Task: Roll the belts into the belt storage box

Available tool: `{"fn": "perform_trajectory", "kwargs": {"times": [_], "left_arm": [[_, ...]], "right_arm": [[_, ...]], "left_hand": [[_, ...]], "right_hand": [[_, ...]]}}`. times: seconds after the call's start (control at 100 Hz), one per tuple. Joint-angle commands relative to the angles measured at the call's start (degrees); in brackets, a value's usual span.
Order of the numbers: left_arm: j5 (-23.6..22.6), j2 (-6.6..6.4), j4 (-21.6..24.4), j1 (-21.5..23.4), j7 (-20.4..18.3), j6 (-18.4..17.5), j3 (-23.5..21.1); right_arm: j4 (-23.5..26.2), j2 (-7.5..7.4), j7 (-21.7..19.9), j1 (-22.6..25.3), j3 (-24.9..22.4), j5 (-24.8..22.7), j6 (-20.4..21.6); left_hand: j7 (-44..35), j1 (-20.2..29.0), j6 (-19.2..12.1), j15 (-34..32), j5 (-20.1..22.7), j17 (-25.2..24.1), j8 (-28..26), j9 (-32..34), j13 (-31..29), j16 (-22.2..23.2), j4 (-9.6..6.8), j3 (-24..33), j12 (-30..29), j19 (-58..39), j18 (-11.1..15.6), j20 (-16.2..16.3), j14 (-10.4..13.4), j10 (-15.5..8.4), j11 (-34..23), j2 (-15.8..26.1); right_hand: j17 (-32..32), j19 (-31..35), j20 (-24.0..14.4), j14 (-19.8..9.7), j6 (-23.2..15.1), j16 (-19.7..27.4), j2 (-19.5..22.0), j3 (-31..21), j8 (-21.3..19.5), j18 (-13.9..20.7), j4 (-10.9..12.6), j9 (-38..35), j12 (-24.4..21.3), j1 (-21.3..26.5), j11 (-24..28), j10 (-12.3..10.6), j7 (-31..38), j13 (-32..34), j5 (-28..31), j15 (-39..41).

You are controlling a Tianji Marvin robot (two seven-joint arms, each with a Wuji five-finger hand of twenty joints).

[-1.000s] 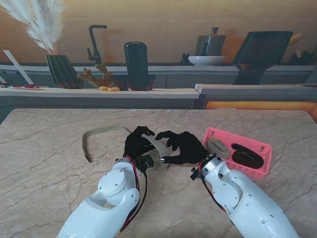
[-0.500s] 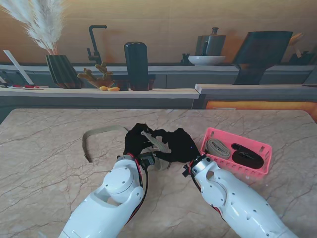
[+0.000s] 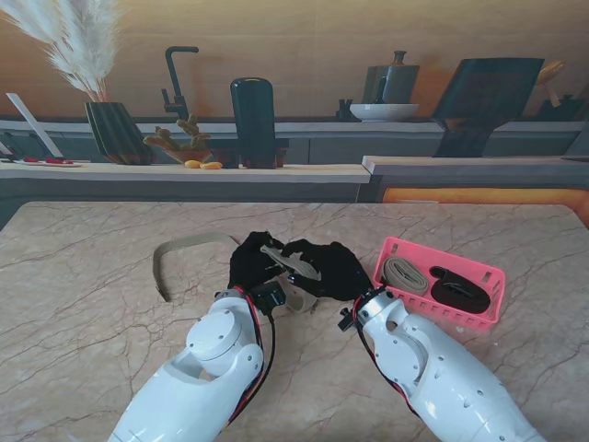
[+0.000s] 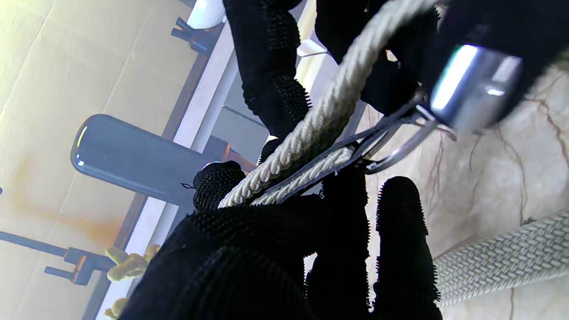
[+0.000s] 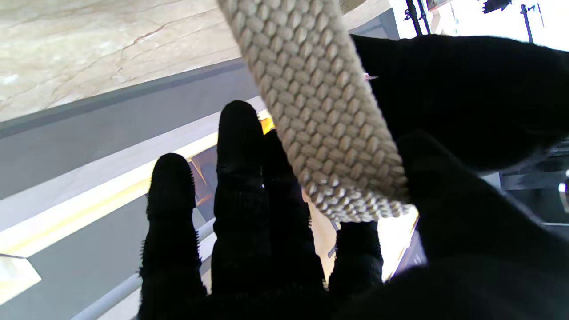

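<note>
Your left hand and right hand meet mid-counter, fingers of both pinching the beige belt, pink storage box just right

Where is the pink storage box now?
In the stand view, the pink storage box sits on the table at the robot's right, just beyond the right hand.

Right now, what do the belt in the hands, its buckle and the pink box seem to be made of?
Beige belt: braided fabric webbing, matte; the weave shows plainly. Buckle: probably polished metal, with bright reflections. Pink storage box: likely moulded plastic, with slotted walls and an even colour.
</note>
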State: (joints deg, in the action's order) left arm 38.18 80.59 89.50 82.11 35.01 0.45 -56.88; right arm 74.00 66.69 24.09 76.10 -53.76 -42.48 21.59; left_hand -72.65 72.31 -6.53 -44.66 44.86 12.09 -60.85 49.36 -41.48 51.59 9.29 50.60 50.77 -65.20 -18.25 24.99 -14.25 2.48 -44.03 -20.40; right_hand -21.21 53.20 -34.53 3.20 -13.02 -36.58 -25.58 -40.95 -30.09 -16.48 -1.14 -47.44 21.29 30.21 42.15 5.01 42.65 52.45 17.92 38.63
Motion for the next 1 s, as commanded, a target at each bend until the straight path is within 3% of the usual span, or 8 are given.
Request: {"fn": "perform_trajectory", "kwargs": {"times": [0.0, 0.1, 0.19, 0.33, 0.63, 0.66, 0.79, 0.99], "left_arm": [[-0.3, 0.07, 1.8, 0.6, -0.2, -0.1, -0.1], [0.2, 0.04, 2.1, 0.8, 0.0, -0.1, -0.2], [1.2, 0.10, 2.5, 1.0, 0.4, -0.2, -0.2], [3.3, 0.30, 2.7, 1.1, 1.3, -0.3, -0.1], [7.4, 0.52, 3.0, 1.2, 2.1, -0.9, 0.3], [7.7, 0.53, 3.0, 1.2, 2.1, -0.9, 0.4], [8.6, 0.62, 2.9, 1.2, 2.4, -1.0, 0.5], [9.4, 0.72, 2.9, 1.3, 2.7, -1.0, 0.8]], "right_arm": [[-1.0, -0.24, 1.2, 0.0, 0.2, -1.8, 0.6], [-2.0, -0.65, 4.2, -0.7, 0.7, -5.3, 1.1], [-2.9, -1.11, 7.6, -1.6, 1.5, -9.0, 1.1], [-3.7, -1.70, 11.9, -3.0, 3.2, -13.0, 0.0], [-5.6, -1.26, 16.8, -5.4, 6.2, -14.6, -3.6], [-5.8, -1.18, 17.2, -5.6, 6.3, -14.6, -3.8], [-6.4, -0.96, 18.6, -6.1, 6.9, -14.7, -4.4], [-6.6, -0.57, 19.7, -6.2, 6.9, -14.2, -4.5]], "left_hand": [[-4.2, 1.7, 0.2, -2.8, -0.5, 0.5, -0.2, 1.1, -1.6, 0.6, 2.04, -1.7, 0.5, -1.9, 1.0, -0.6, 2.0, -1.7, -5.4, -0.8], [-4.1, 1.7, 0.1, -2.9, -0.7, 0.6, -0.2, 1.1, -1.8, 0.6, 2.13, -1.7, 0.6, -1.9, 1.1, -0.5, 2.1, -1.8, -5.4, -0.8], [-4.2, 1.7, 0.2, -2.9, -0.9, 0.6, -0.2, 0.9, -1.6, 0.6, 2.14, -1.7, 0.7, -1.9, 1.2, -0.6, 2.2, -1.8, -5.4, -0.7], [-4.3, 1.7, 0.2, -2.9, -1.1, 0.4, -0.2, 0.6, -1.4, 0.5, 2.13, -1.7, 0.8, -1.8, 1.4, -0.7, 2.3, -1.9, -5.6, -0.6], [-4.5, 1.7, 0.0, -3.0, -1.4, 0.5, 0.0, 0.4, -1.3, 0.2, 2.27, -1.9, 0.6, -1.9, 1.5, -0.8, 2.6, -2.1, -5.8, -0.5], [-4.5, 1.7, 0.0, -2.9, -1.3, 0.5, 0.0, 0.4, -1.2, 0.2, 2.26, -1.8, 0.6, -1.9, 1.5, -0.8, 2.5, -2.1, -5.7, -0.6], [-4.4, 1.7, -0.1, -2.9, -1.4, 0.5, 0.1, 0.3, -1.2, 0.1, 2.32, -1.9, 0.5, -1.8, 1.6, -0.9, 2.6, -2.2, -5.8, -0.6], [-4.4, 1.7, -0.2, -2.8, -1.4, 0.6, 0.3, 0.3, -1.2, -0.1, 2.43, -2.0, 0.3, -1.8, 1.7, -0.9, 2.7, -2.4, -5.7, -0.6]], "right_hand": [[0.7, -0.9, -1.3, -1.2, -2.9, -0.5, -3.9, -3.4, -1.4, 0.8, -1.8, 2.7, 0.1, -2.2, -0.6, -1.2, 0.8, -1.9, -0.1, -0.7], [1.4, -1.2, -1.6, -0.4, -2.3, -0.4, -8.0, -3.5, -1.4, -0.2, -2.4, 6.1, 0.2, -7.2, -0.7, -0.2, 0.4, -3.8, -1.1, -0.6], [2.3, -0.8, -1.9, 0.7, -0.7, -0.1, -8.3, 0.8, -1.4, -1.0, -2.4, 9.8, 0.4, -7.5, -0.2, 1.1, 0.2, -6.0, -2.0, -0.1], [2.1, 1.2, -1.7, 1.6, 1.0, 0.3, -8.4, -1.2, -1.6, -2.2, -1.4, 10.5, 1.0, -6.2, 1.4, 2.3, 1.1, -6.3, -0.9, 1.5], [-1.5, 7.0, 0.5, 1.6, 0.3, 1.2, -5.5, -3.9, -2.0, -1.9, -2.0, 2.1, 1.6, 0.1, 4.2, 0.2, 4.8, -0.5, 5.2, 5.4], [-1.6, 9.0, 3.8, 1.4, -0.2, 2.2, -5.0, -3.7, -1.3, -2.0, -2.0, 1.1, 1.6, 0.8, 4.2, -0.1, 5.7, 0.0, 5.8, 6.1], [-3.0, 10.9, 5.8, 0.9, -3.5, 2.2, -3.4, -0.3, 7.0, -1.6, -5.6, -3.8, 1.2, 5.4, 4.1, -1.5, 12.3, 2.9, 7.3, 6.9], [-4.2, 11.8, 6.3, 0.5, -8.2, 2.1, 4.4, 5.2, 11.6, -1.5, -5.3, -9.7, 0.4, 12.8, 3.5, -2.2, 18.3, 6.3, 13.8, 7.5]]}}
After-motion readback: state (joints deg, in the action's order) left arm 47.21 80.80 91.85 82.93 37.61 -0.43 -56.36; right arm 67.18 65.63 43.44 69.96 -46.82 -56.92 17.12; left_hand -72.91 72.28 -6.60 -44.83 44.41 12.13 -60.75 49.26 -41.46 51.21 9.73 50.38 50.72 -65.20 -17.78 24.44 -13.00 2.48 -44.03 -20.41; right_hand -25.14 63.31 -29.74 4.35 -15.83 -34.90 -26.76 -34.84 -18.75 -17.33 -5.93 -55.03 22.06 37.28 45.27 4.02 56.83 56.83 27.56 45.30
